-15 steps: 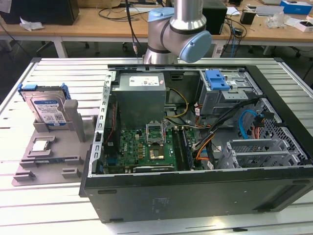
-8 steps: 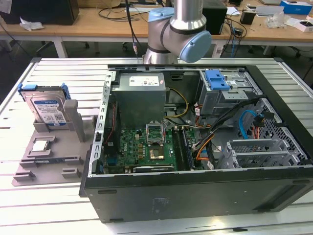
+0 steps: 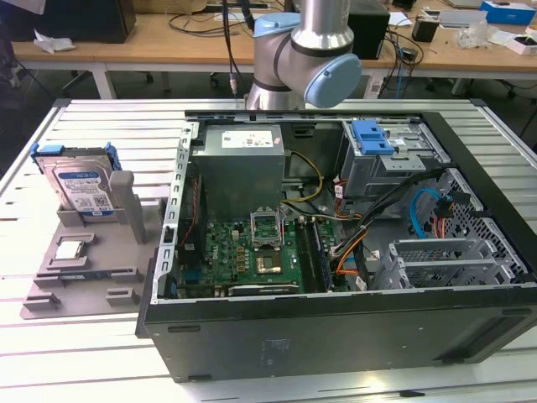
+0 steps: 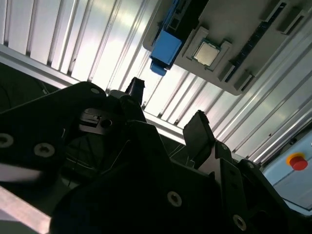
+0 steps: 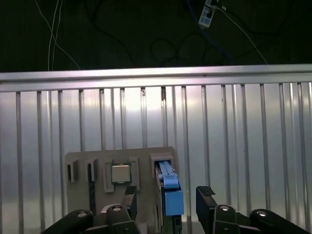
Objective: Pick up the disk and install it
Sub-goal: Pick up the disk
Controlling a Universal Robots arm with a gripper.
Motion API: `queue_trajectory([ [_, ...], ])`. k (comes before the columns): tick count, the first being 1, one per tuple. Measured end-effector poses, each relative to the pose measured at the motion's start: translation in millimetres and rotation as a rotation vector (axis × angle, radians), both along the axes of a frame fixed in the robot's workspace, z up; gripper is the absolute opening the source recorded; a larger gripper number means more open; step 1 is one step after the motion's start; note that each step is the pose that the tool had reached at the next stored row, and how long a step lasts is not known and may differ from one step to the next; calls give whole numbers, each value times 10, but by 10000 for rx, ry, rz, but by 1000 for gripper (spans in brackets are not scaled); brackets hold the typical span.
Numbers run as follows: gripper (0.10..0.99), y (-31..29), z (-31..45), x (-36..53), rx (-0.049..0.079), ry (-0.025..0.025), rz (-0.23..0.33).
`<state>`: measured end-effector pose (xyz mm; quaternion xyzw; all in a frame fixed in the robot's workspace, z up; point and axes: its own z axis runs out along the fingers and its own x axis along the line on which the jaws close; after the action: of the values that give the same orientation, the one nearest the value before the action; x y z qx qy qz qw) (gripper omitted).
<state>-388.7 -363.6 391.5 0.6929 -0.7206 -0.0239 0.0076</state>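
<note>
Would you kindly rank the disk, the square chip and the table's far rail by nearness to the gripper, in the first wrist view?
From the gripper:
1. The disk, upright in the grey holder.
2. The square chip, beside it.
3. The table's far rail, beyond the holder.

This is a robotics lab or test workshop. A robot arm [image 3: 312, 59] stands at a ribbed metal table [image 3: 101, 126] built from slotted rails. On it lies an open computer case [image 3: 336, 340] with its circuit board and wiring bared. Beside the case a gray moulded holder [image 3: 126, 218] keeps spare parts in fixed slots, among them the disk [image 3: 82, 189] standing upright. Wooden tables [image 3: 168, 38] behind carry loose cables [image 3: 210, 17] and boxes [image 3: 508, 12]. In the second wrist view a red stop button [image 4: 298, 161] sits on a pale box.
</note>
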Motion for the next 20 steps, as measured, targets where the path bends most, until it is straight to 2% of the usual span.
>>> queue_trajectory([
  [3, 600, 31, -3, 49, -1, 2, 2],
  [8, 600, 47, -21, 96, 0, 2, 1],
  [16, 600, 52, -47, 118, 0, 2, 1],
  [20, 600, 61, -90, 136, -2, 4, 1],
])
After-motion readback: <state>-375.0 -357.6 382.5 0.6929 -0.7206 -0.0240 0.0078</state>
